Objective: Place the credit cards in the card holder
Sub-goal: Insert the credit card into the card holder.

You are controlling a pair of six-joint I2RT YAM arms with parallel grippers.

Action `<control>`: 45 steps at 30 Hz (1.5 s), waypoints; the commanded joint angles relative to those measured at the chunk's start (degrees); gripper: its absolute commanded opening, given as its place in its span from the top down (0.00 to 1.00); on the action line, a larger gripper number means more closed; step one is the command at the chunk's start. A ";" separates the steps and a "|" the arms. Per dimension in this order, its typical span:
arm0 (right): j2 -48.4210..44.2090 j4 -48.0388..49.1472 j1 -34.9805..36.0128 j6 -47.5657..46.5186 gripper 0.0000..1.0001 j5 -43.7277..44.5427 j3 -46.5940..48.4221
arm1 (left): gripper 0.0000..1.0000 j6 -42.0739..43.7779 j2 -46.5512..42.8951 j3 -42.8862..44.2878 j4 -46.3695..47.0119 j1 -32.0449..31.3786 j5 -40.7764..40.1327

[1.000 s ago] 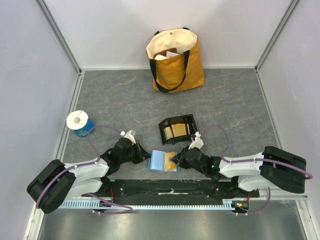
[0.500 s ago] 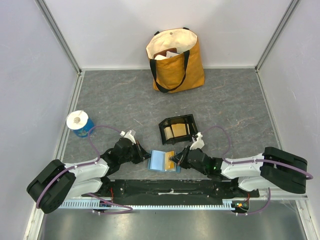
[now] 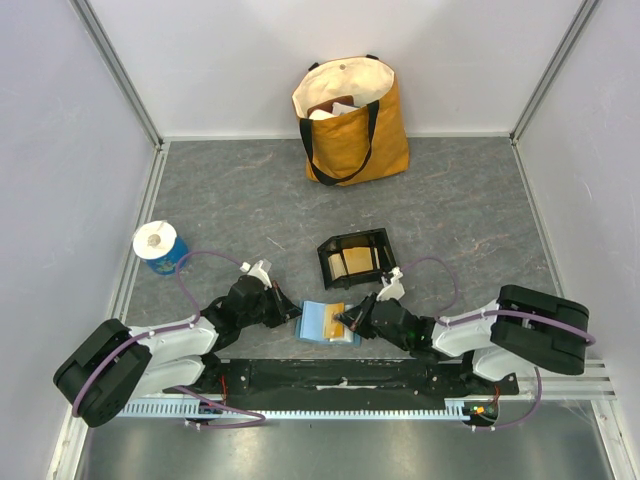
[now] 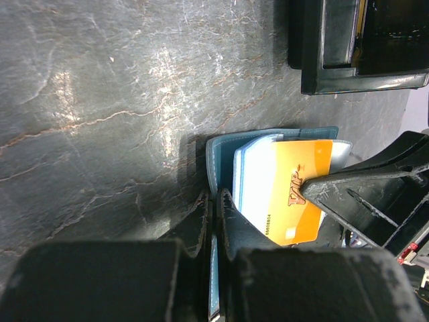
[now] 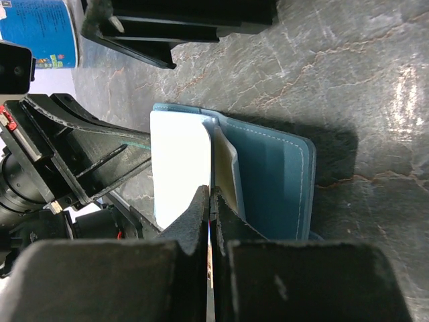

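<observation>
My right gripper (image 3: 353,323), pinched on the orange card (image 4: 298,191), has slid it further left into the holder (image 3: 316,322) on the counter (image 3: 250,200). My left gripper (image 3: 296,314) clamps the holder's edge. Insertion's progressing, I judge.

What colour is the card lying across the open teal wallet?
Orange-yellow plastic card; clearest in left wrist view.

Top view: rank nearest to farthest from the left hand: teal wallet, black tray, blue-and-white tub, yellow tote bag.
1. Teal bifold wallet, gripped by left hand.
2. Black rectangular tray, behind-right.
3. Blue-and-white tub, far left.
4. Yellow fabric tote bag, back wall.
</observation>
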 commanded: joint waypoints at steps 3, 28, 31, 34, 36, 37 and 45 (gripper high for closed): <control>3.25 3.07 0.87 2.58 1.00 -0.11 -0.14 | 0.98 -0.32 0.98 -1.25 -4.57 -0.55 -0.71; -1.75 -19.23 3.51 -4.09 0.64 7.17 7.41 | 0.98 -0.32 -0.34 -1.34 -5.80 -0.55 -1.41; -4.30 -23.55 3.42 -4.62 0.56 8.24 8.03 | 0.98 -0.05 -0.08 -1.16 -5.89 -0.55 -1.32; -4.22 -22.87 3.42 -5.59 0.54 6.93 8.21 | 0.98 0.03 0.19 -0.99 -5.80 -0.55 -1.41; -2.73 -21.19 3.42 -5.77 0.54 5.34 8.82 | 0.98 0.12 0.36 -0.90 -5.80 -0.55 -1.41; -1.59 -21.01 3.42 -5.94 0.54 4.64 9.34 | 0.98 0.12 0.45 -0.81 -5.80 -0.55 -1.24; 4.04 -14.25 3.42 -9.80 0.59 -0.20 12.77 | 0.98 0.21 0.10 -0.90 -5.80 -0.55 -1.14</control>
